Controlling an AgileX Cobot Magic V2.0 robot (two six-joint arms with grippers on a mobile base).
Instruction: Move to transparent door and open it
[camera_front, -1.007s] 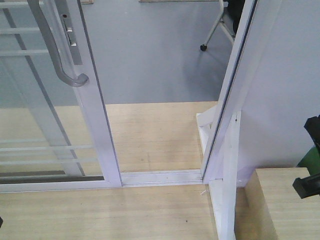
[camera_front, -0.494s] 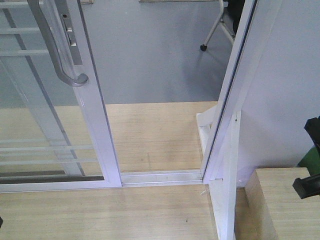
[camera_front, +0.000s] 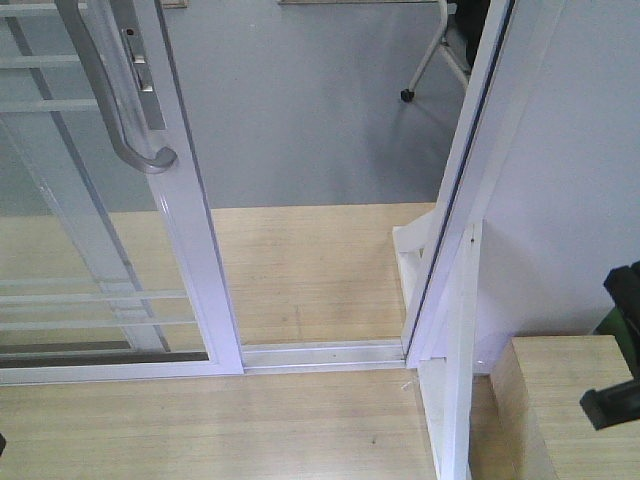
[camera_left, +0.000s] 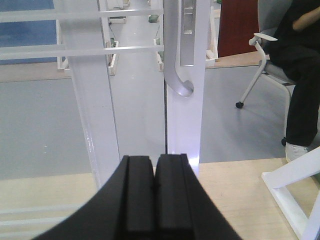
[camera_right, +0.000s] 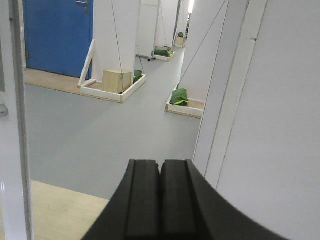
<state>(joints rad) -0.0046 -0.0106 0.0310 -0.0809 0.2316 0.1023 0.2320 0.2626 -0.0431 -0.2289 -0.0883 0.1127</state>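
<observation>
Stood slid aside at frame left, the tall clear-glass transparent door (camera_front: 100, 250) in glossy white frame with long grey curved pull handle (camera_front: 110, 100), gap beside white jamb post (camera_front: 455, 300); pressed together and empty, black left gripper (camera_left: 155, 200) below that handle, black right gripper (camera_right: 160, 200) likewise clenched.
</observation>
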